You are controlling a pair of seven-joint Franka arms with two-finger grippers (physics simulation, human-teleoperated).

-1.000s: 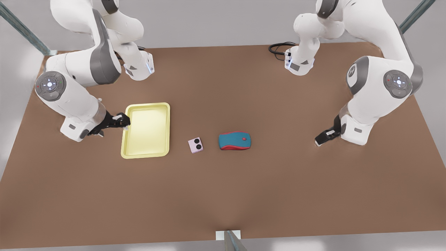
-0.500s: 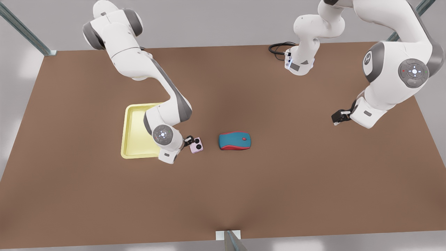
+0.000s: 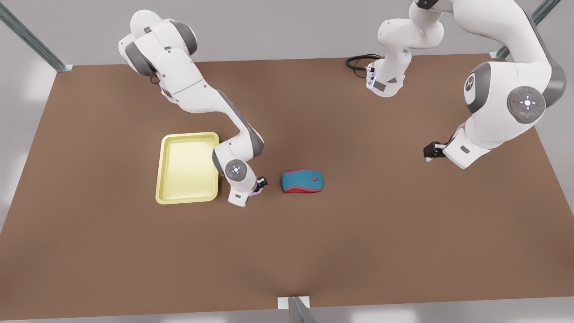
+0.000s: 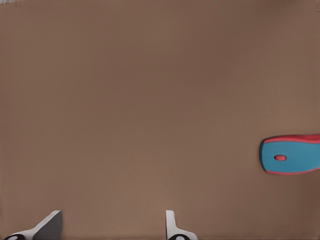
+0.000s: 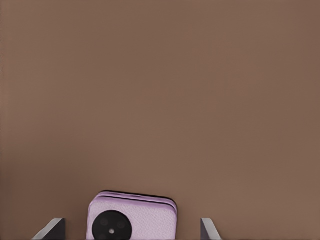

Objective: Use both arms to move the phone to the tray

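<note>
The right tool (image 3: 260, 183) hung released over the phone (image 5: 132, 217), its fingertips (image 5: 52, 227) spread to either side and apart from it. The phone lay flat on the tabletop (image 3: 287, 251), between the tray (image 3: 187, 134) and the teal-and-red mouse (image 3: 302, 181), still outside the tray. To grip well, the tool should probably sink until both pads flank the phone's thin edges, centred, before closing. The left tool (image 3: 430, 151), also released, waited well apart towards the front view's right. The brown tabletop was plain; a black cable (image 3: 358, 60) lay at its far edge, against grey walls.
</note>
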